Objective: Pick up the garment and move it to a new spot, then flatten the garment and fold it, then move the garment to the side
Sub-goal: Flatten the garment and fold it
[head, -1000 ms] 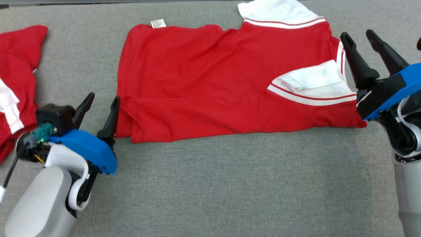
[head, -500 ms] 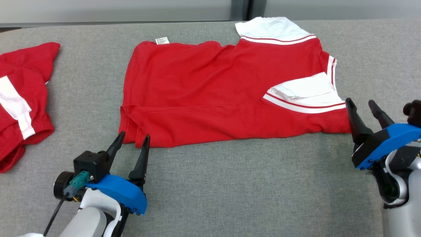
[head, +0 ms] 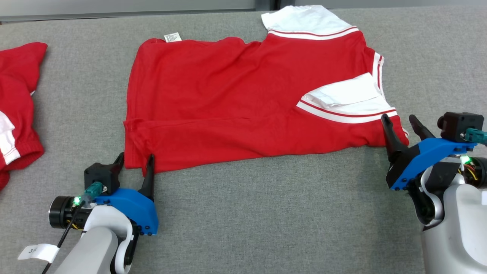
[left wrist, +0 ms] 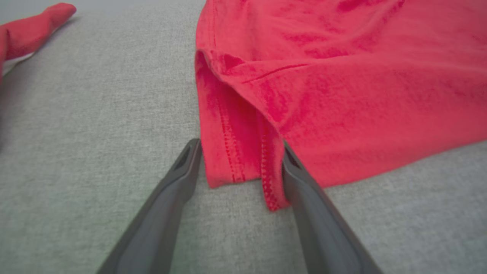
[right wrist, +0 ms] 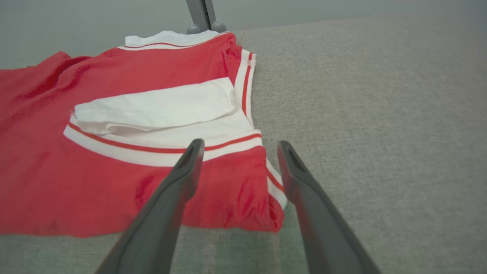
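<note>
Wrist views show left claw (left wrist: 240,144) and right claw (right wrist: 239,144) gaping, empty, straddling garment (left wrist: 342,95) corners.

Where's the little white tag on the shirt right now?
In the head view, the tag pokes out at the far left corner of the shirt, lying on the grey surface; the left pincer is at the near left corner.

Bright, even light from above here, the grey tabletop (head: 266,213) flatly lit with only a soft, thin shadow along the near edge of the red shirt (head: 228,106). Head view sharp; left wrist view runs smeary, the shirt's red oversaturated, and the dark fingers (left wrist: 159,220) blur toward the bottom edge.
</note>
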